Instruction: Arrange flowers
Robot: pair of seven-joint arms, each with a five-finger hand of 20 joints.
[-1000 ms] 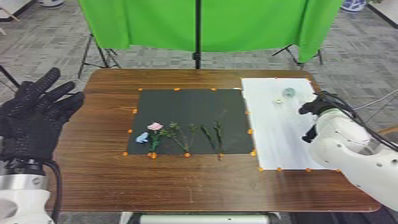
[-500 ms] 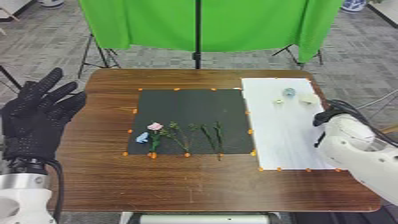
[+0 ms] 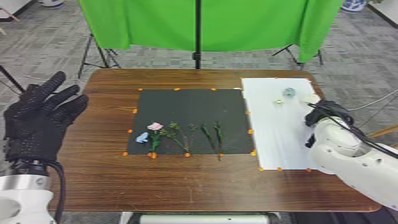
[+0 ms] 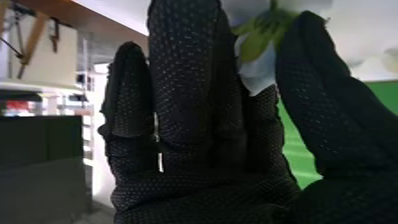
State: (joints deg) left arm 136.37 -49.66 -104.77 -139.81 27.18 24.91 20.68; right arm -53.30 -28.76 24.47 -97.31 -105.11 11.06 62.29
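while a pale flower (image 4: 257,69) shows between thumb and fingers, right hand (image 3: 327,111) unclenched, left hand (image 3: 35,130) spread

Robot's white, rounded arms (image 3: 28,192) and black fabric hands
At the left of the frame, the left hand (image 3: 34,132) had small pale dots, above one silver band (image 3: 27,168); at the right, dark cables (image 3: 355,132) ran along the right arm (image 3: 360,165).

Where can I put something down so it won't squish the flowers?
The far half of the black square mat looks bare, beyond the pink flower. So does the brown wooden table on the near side of that mat. It's crowded along the mat's near edge and by the right robot hand, on the white sheet's right side.
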